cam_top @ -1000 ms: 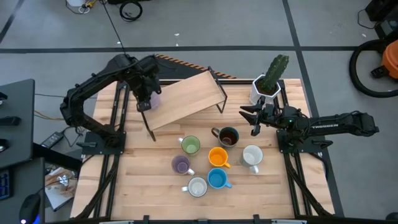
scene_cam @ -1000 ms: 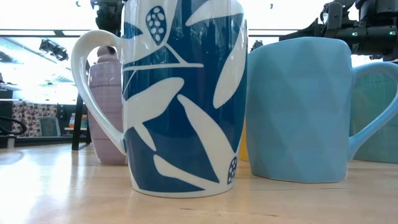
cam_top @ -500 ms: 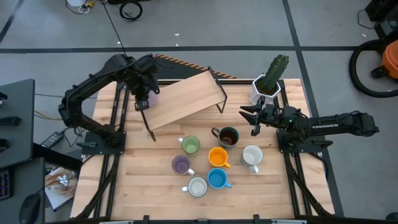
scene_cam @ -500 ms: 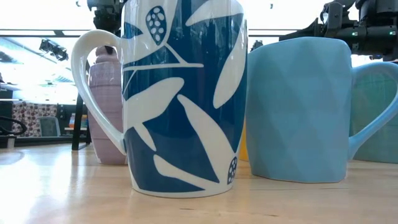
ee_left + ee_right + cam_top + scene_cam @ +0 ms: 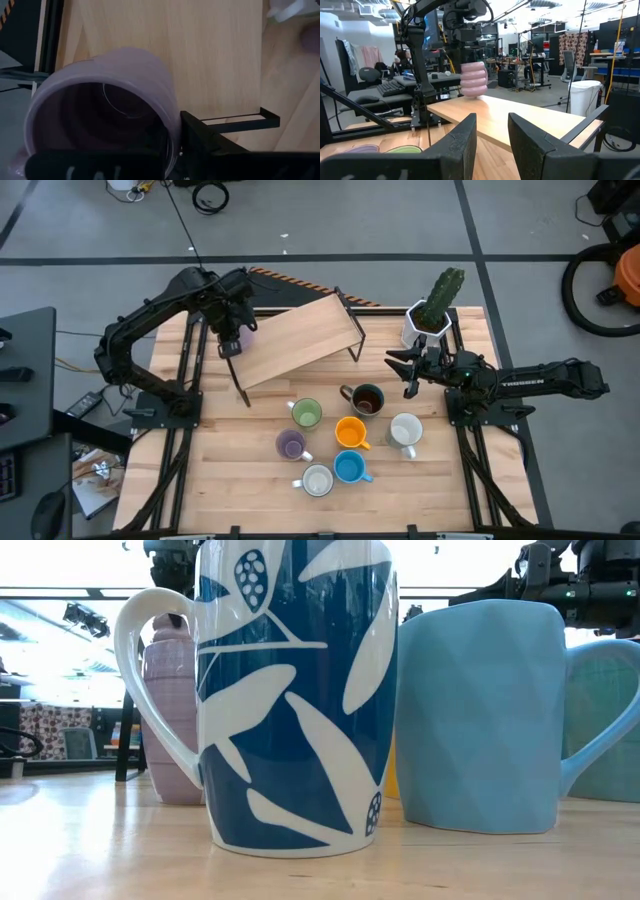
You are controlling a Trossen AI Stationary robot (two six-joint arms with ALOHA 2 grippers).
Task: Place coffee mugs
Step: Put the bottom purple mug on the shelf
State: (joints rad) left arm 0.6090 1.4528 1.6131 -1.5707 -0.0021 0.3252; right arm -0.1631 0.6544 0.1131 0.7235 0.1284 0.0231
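Left gripper [image 5: 236,340], jaws pinching the purple mug [image 5: 100,110], has barely shifted over the shelf's [image 5: 300,335] left end; placement pending; right gripper [image 5: 412,370] waits, jaws spread.

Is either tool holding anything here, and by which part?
The left tool grips a purple mug by its rim, over the wooden shelf. The right tool is open and holds nothing.

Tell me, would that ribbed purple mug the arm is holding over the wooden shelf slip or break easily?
Probably stiff and breakable: the purple mug looks like glazed ceramic. Its bulging ribs may make it slippery. The left gripper pinches only its rim, one finger inside, so it could twist. Set upright on the wooden shelf, it should stand steady.
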